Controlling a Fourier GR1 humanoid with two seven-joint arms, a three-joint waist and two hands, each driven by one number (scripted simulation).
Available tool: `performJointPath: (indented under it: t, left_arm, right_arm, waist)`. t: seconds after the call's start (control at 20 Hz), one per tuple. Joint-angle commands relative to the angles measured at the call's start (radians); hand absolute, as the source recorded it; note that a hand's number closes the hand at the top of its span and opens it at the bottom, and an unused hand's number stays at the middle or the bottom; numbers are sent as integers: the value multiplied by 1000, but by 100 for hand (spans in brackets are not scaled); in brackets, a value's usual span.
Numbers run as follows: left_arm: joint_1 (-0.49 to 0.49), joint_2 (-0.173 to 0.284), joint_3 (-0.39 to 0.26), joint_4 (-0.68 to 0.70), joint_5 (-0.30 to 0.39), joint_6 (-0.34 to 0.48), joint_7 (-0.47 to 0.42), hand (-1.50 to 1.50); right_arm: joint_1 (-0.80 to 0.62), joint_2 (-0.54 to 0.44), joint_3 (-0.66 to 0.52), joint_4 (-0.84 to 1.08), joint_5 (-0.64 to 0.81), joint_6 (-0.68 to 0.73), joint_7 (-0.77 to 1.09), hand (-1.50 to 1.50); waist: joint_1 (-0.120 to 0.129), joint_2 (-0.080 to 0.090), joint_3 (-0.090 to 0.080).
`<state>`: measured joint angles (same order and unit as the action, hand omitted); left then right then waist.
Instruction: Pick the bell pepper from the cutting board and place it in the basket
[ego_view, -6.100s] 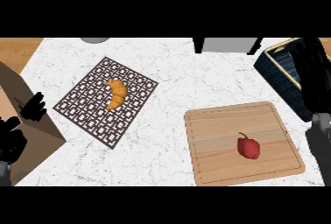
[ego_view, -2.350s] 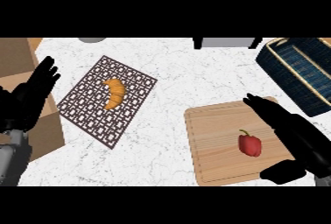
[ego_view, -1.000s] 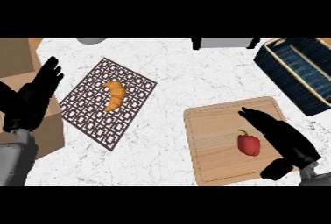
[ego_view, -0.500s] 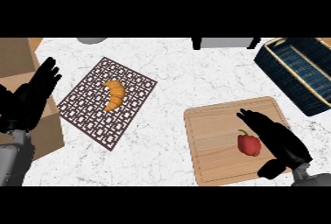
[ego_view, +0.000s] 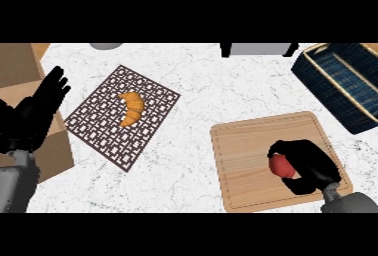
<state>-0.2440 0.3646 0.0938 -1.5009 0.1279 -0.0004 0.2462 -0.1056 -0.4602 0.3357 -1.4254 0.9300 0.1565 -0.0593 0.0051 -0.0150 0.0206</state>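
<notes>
The red bell pepper (ego_view: 280, 166) lies on the wooden cutting board (ego_view: 244, 145) at the lower right. My right hand (ego_view: 310, 165) sits over it with fingers and thumb curled round the pepper, hiding much of it. The dark blue basket (ego_view: 341, 82) stands at the upper right edge, beyond the board. My left hand (ego_view: 35, 115) rests open at the left edge, fingers up.
A dark lattice mat (ego_view: 122, 117) with a croissant (ego_view: 131, 107) on it lies left of centre. A brown box (ego_view: 22, 75) fills the left edge. A grey object (ego_view: 258, 48) and a round grey thing (ego_view: 107, 45) sit at the counter's far edge.
My right hand has moved down onto the pepper and its fingers have curled round it. The left hand has stayed raised at the left edge.
</notes>
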Motion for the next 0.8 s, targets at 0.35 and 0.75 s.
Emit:
performJointPath:
  t: [0.35, 0.75]
  left_arm:
    - [31, -31, 6, 80, 5, -24, -3, 0]
    - [-15, -53, -36, 14, 6, -31, 56, 0]
  right_arm:
    - [-151, 225, -67, 133, 29, -3, 265, 150]
    - [-436, 455, -308, 233, -6, -196, 808, 150]
  waist:
    - [26, 28, -22]
    - [102, 49, -22]
